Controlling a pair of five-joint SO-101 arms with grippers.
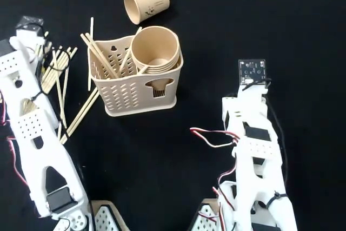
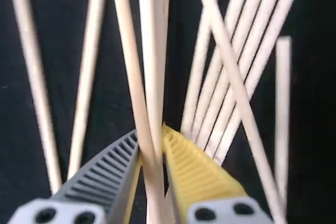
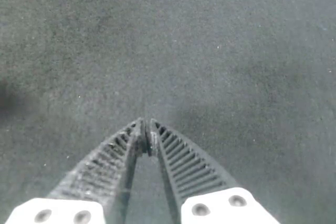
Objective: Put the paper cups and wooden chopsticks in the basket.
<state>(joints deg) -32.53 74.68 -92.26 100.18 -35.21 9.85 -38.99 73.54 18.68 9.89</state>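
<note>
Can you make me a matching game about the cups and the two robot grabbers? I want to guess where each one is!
Things:
1. lone paper cup
2. stacked paper cups
3. left gripper
4. right gripper

Places or states:
A. shut, over the bare black table
B. standing inside the basket
C. lying on its side, outside the basket
D. shut on chopsticks

Pairs: 1-C, 2-B, 3-D, 4-A
</note>
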